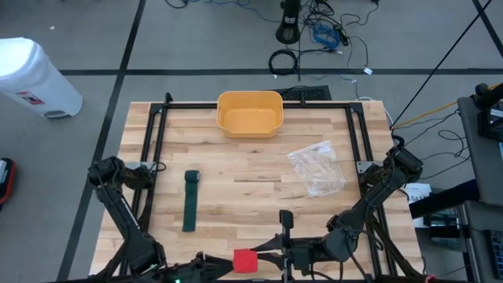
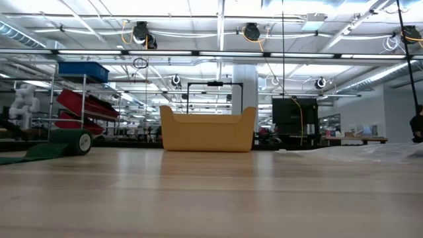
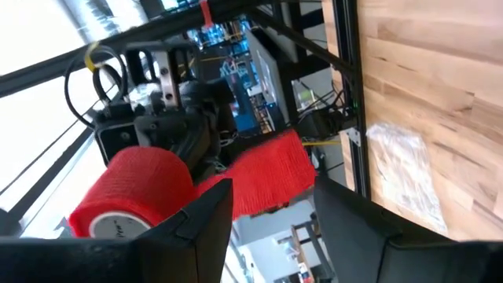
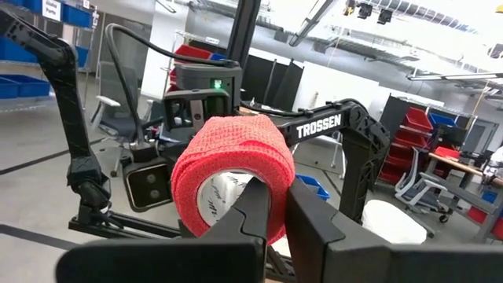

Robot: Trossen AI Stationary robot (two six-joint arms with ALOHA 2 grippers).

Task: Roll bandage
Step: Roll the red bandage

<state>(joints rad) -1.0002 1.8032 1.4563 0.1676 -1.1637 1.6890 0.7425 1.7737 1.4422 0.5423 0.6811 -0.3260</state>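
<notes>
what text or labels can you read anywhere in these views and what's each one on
"TROSSEN": white letters on the dark left robot arm, seen in the right wrist view behind the red bandage roll.
Printing inside the red roll's white core: too blurred to read.
Red-and-white label on the white bin beside the table in the high view: too small to read.
Nothing else is legible.
</notes>
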